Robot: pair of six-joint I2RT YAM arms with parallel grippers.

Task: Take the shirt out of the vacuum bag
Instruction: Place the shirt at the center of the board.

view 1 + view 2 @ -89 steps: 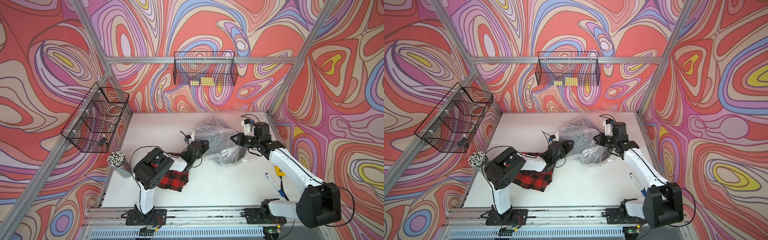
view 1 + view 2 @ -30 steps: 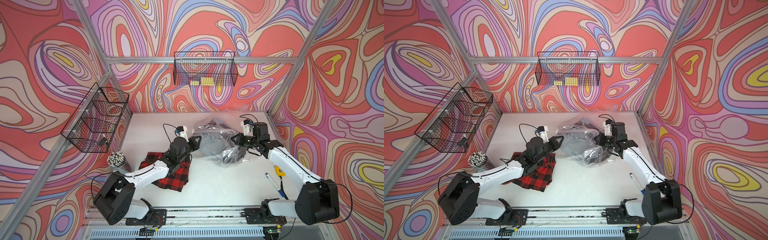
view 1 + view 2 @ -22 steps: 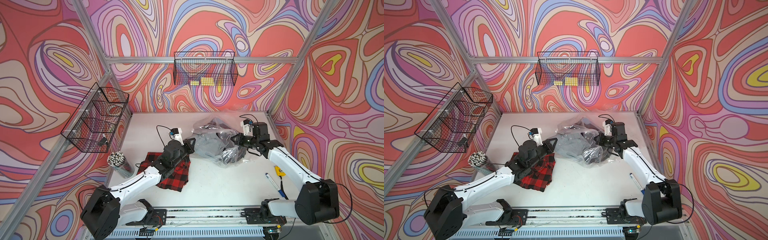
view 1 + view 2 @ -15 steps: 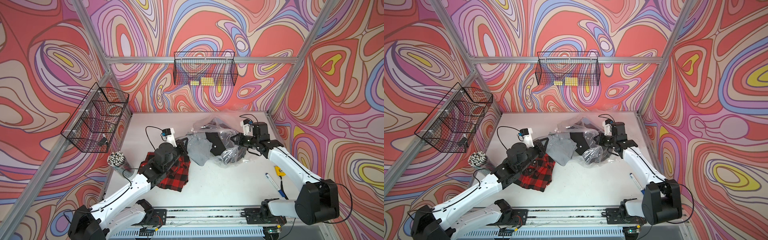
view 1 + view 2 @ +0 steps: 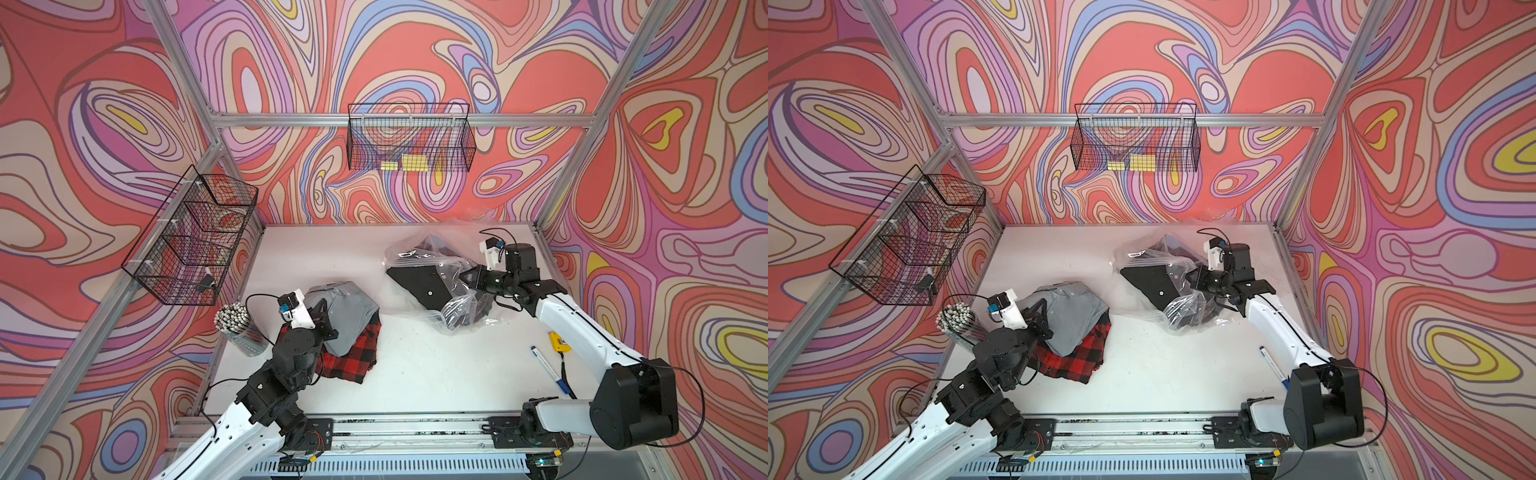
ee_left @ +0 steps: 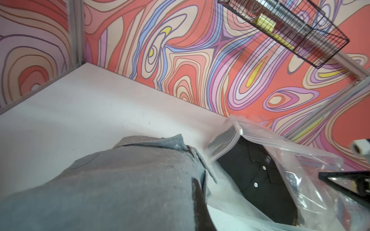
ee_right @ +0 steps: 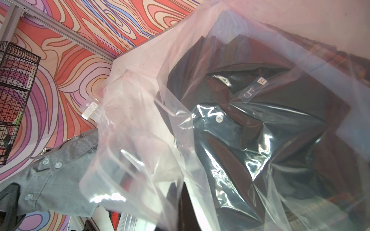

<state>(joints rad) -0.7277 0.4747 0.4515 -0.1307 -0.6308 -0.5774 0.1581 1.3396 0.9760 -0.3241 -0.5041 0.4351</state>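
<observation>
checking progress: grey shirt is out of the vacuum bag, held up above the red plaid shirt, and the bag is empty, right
Not empty: the vacuum bag holds a black shirt, as the right wrist view shows. The grey shirt is out, still held up by my left gripper above the red plaid shirt.

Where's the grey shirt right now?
In both top views, the grey shirt hangs from my left gripper left of centre, over the plaid shirt, outside and just left of the vacuum bag.
</observation>
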